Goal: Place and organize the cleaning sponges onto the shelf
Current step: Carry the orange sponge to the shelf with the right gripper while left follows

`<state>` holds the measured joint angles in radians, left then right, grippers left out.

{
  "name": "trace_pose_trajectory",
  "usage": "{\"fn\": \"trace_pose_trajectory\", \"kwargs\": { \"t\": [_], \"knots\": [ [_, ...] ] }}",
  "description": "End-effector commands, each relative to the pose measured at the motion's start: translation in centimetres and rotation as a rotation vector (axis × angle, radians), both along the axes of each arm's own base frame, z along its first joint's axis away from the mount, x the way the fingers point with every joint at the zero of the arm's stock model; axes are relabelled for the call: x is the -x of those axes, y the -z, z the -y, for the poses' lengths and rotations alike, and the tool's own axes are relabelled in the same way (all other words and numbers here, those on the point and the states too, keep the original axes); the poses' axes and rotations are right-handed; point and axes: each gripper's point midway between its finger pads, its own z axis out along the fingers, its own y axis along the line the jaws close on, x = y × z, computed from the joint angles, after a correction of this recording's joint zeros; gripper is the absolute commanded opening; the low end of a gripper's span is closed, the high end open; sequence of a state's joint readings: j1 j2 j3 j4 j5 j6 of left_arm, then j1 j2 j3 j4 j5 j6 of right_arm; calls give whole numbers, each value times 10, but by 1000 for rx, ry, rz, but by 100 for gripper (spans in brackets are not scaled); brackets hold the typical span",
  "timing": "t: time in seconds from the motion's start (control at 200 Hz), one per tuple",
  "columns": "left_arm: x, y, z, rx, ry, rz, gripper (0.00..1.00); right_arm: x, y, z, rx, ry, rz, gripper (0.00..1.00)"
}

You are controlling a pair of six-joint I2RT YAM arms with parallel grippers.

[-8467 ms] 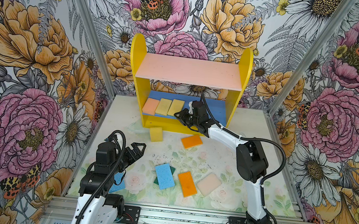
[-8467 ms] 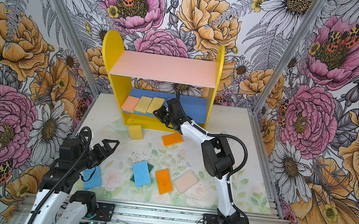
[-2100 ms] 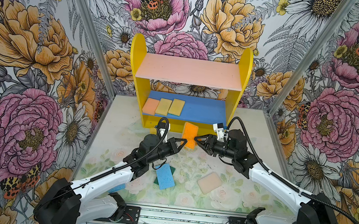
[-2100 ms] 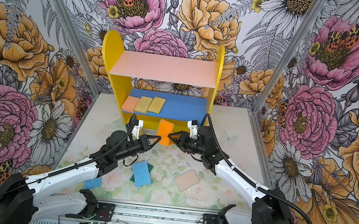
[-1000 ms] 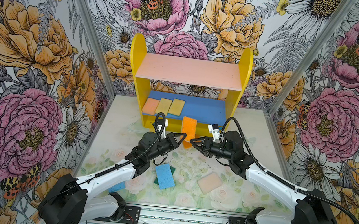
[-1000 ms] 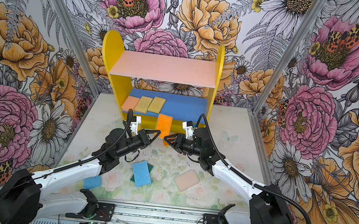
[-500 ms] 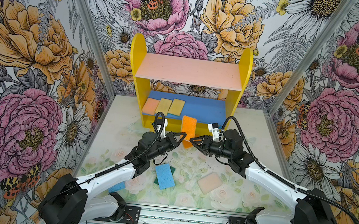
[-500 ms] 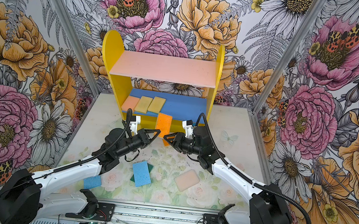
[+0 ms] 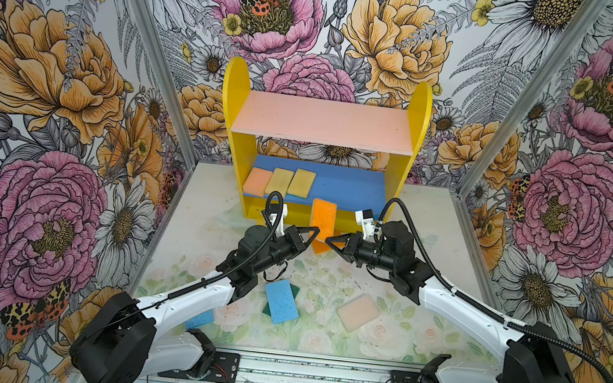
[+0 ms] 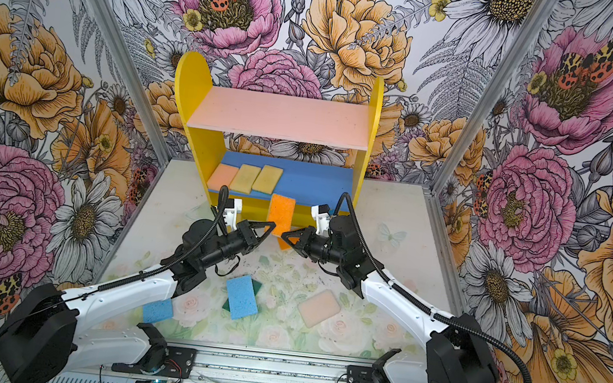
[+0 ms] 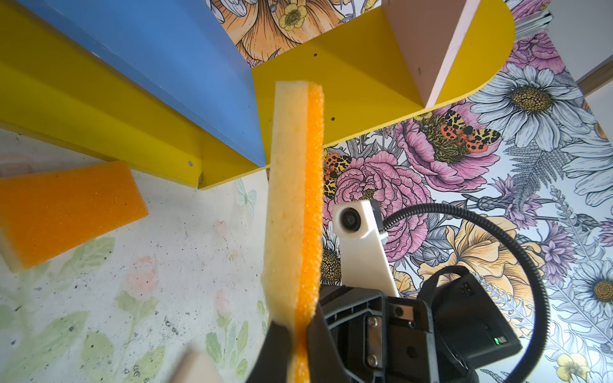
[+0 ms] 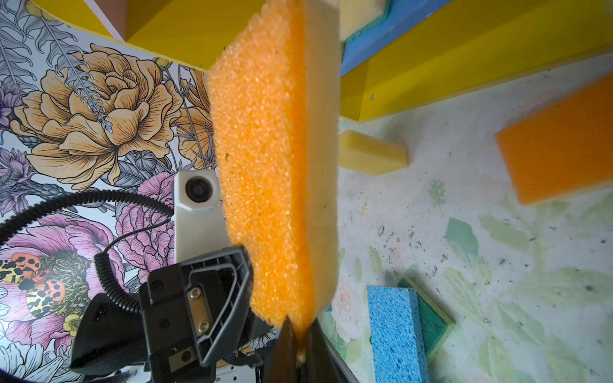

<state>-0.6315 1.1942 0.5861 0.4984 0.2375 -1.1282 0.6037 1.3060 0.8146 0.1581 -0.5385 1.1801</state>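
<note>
My left fingers (image 11: 273, 358) and right fingers (image 12: 282, 358) are both clenched on the lower edge of one orange sponge (image 9: 324, 215). It is held upright just in front of the blue lower board of the shelf (image 9: 233, 113). Beneath it a second orange sponge (image 11: 66, 212) lies on the worktop (image 9: 431, 222). Three sponges (image 9: 279, 181) lie on the board's left end. A blue sponge (image 9: 280, 301) and a peach sponge (image 9: 358, 312) lie nearer my bases. Both arms reach forward and inward, meeting tip to tip.
</note>
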Motion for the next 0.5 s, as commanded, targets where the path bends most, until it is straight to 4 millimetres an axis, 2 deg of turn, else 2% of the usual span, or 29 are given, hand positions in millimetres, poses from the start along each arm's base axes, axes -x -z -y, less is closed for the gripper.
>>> {"fn": "trace_pose_trajectory", "kwargs": {
  "t": [0.0,0.05,0.085,0.155,0.205,0.235,0.305,0.365,0.495],
  "knots": [
    [7,-5,5,19,53,22,9,-8,-4,1,11,32,37,2],
    [6,-2,4,10,51,12,17,-10,-4,3,13,43,37,1],
    [5,1,3,0,48,1,35,-12,-5,3,13,48,39,0],
    [3,2,-3,-3,39,-5,55,-17,-10,2,9,53,51,0],
    [3,2,-7,-8,29,-6,79,-22,-12,1,12,55,57,0],
    [3,2,-11,-16,23,-7,88,-25,-15,1,15,57,64,0],
    [4,4,-24,-68,-6,-17,98,-34,-16,2,36,63,73,0],
    [7,9,-44,-151,-51,-28,99,-42,-17,4,57,68,81,0],
    [19,18,-113,-337,-247,-82,99,-62,-16,7,103,75,87,0]
  ]
}}
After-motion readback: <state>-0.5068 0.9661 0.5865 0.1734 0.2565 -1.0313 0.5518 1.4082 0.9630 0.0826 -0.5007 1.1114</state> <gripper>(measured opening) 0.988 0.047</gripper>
